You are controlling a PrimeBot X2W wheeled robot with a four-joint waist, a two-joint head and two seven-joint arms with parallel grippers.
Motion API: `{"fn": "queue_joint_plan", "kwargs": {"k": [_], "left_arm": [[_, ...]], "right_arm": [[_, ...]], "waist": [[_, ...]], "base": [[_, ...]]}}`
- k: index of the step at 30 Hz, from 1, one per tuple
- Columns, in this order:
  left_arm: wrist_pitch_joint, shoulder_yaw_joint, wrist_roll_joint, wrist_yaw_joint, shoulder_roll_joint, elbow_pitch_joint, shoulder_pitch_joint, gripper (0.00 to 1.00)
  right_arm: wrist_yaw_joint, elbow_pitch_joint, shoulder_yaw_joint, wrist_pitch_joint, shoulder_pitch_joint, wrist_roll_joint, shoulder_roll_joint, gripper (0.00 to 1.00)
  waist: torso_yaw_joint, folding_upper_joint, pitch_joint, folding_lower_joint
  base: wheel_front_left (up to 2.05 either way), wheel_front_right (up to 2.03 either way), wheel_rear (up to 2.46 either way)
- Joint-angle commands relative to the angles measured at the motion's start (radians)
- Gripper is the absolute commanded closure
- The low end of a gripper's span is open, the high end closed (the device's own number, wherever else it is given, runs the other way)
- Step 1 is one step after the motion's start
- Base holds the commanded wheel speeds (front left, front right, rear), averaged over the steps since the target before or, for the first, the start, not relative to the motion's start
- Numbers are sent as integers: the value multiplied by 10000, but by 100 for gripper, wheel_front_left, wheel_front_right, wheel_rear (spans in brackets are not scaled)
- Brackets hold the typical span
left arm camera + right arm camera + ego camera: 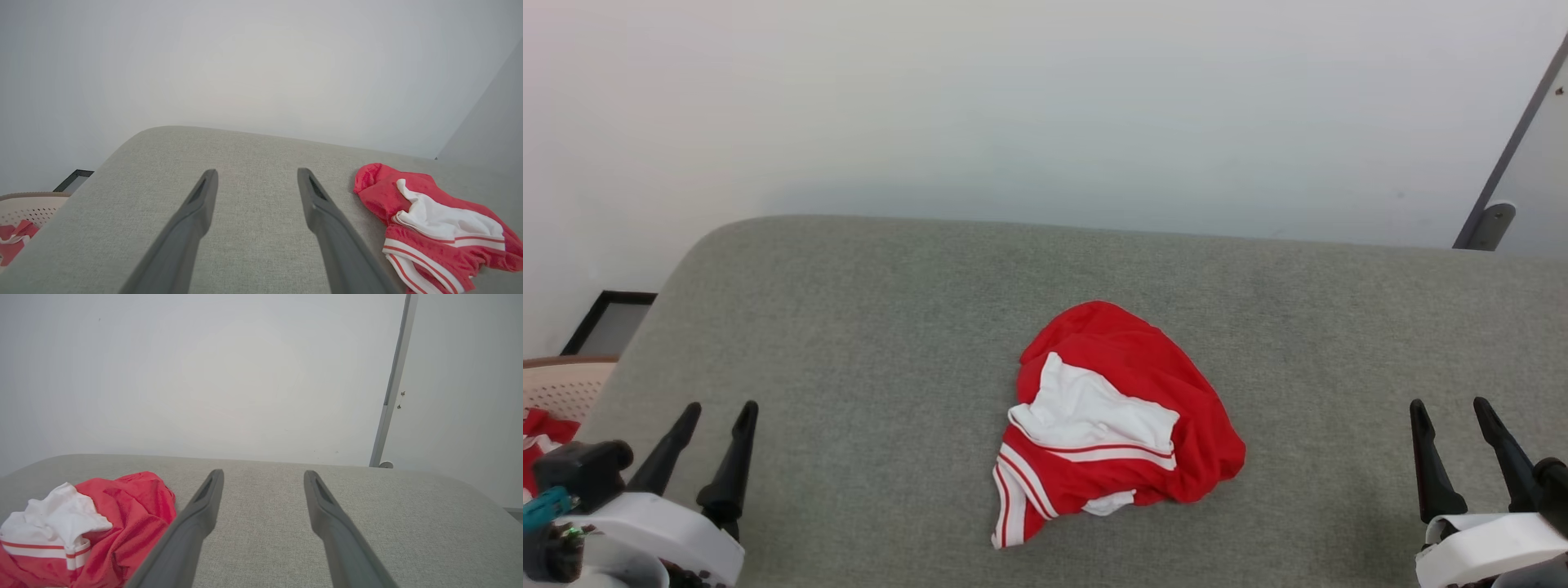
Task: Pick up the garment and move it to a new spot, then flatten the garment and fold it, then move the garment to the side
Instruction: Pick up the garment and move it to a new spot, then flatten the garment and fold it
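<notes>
a plain indoor room, home or test space, cannot tell which: cloth-covered bench (pixel 849 327), bare white wall (pixel 1013 98), pale laundry basket (pixel 564 392) holding red clothes (pixel 543 429).

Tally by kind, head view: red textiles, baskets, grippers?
Red textiles: 2 (the garment crumpled on the grey surface; red cloth in the basket)
Baskets: 1
Grippers: 2 (left gripper, right gripper, both open)
Total: 5

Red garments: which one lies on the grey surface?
The crumpled garment centred on the grey surface; the other red cloth sits in the beige basket at left.
</notes>
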Motion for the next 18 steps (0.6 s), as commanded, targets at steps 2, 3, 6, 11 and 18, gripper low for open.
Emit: {"fn": "queue_joint_plan", "kwargs": {"k": [2,3,6,11,18], "left_arm": [[-62,138,50,-83,-86,44,143,0],[-76,182,74,-99,-103,45,156,0],[-88,281,161,-162,-131,69,181,0],[-104,330,207,-248,-154,12,179,0],[152,269,85,-263,26,-119,-67,0]], "right_arm": [[-14,-27,-13,-9,118,-90,19,0],[-14,-31,-7,-9,117,-100,25,0],[-14,-40,15,-9,120,-104,35,0],[-14,-44,90,-9,108,-86,39,0],[-14,-71,245,-9,-13,14,25,0]], "waist": [[53,0,-25,0],[63,0,-24,0],[71,0,-27,0],[37,0,-1,0],[-68,0,111,0]], "base": [[0,0,0],[0,0,0],[0,0,0],[0,0,0],[0,0,0]]}}
